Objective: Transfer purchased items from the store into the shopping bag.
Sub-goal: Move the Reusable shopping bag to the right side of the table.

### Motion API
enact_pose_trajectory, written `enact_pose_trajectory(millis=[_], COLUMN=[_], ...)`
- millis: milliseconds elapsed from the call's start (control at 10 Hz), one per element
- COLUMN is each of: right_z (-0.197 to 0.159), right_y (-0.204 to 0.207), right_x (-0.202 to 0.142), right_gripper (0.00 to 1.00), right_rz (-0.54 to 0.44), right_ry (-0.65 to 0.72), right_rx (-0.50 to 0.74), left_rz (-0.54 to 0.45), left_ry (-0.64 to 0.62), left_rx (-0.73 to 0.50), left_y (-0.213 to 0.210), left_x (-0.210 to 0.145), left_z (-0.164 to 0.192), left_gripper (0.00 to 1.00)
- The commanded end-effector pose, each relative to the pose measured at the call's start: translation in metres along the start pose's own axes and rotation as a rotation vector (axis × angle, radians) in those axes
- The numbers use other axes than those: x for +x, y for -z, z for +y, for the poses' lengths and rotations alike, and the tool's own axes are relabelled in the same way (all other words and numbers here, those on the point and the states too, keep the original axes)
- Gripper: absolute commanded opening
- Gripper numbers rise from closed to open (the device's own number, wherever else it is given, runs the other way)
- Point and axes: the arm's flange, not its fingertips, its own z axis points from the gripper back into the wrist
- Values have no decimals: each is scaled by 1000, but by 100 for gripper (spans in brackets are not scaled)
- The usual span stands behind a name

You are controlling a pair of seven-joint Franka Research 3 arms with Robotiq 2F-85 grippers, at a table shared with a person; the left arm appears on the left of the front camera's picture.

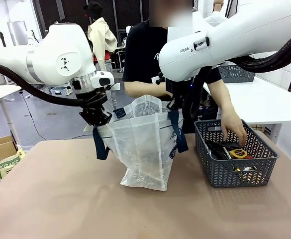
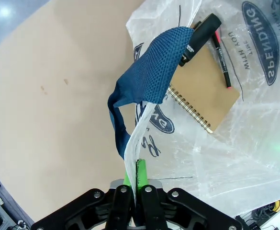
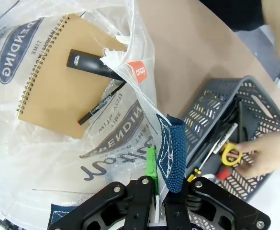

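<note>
Bare tan tabletop (image 1: 50, 199) fills the lower left and bottom edge. At centre the shopping bag (image 1: 143, 149) stands open, left gripper (image 2: 136, 167) and right gripper (image 3: 156, 165) each with fingers pressed together on its rim. A notebook (image 3: 58, 81) lies inside; the basket (image 1: 220, 174) crowds the lower right.

Front view: shopping bag (image 1: 143, 144) film too crinkled and cloudy to make out the contents. Basket (image 1: 235, 174) near the table's right edge: items low inside are masked by its mesh wall and the person's hand (image 1: 233, 128). One yellow piece (image 1: 238, 153), kind unreadable.

Left wrist view: strap handle (image 2: 149, 76) covers one corner of the notebook (image 2: 204, 88). Oval logo (image 2: 266, 43) whole near the picture's right edge.

Right wrist view: the hand is blurred, and the basket is cut by the right edge.
</note>
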Motion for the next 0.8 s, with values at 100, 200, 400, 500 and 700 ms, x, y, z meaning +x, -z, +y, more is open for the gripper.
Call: enact_pose_trajectory(millis=[100, 200, 400, 500, 700], right_z=[-2, -2, -2, -2, -2], right_y=[2, 2, 2, 2, 2], right_x=[-1, -1, -1, -1, -1], right_gripper=[0, 0, 0, 0, 0], right_rz=[4, 4, 4, 4, 4], right_ry=[2, 2, 2, 2, 2], right_rx=[-2, -2, -2, -2, -2], left_rz=[2, 2, 2, 2, 2], left_ry=[-5, -5, -5, -5, -5], left_rx=[1, 1, 1, 1, 1], left_y=[0, 0, 0, 0, 0], left_x=[-1, -1, -1, -1, -1], left_z=[1, 1, 1, 1, 1], left_gripper=[0, 0, 0, 0, 0])
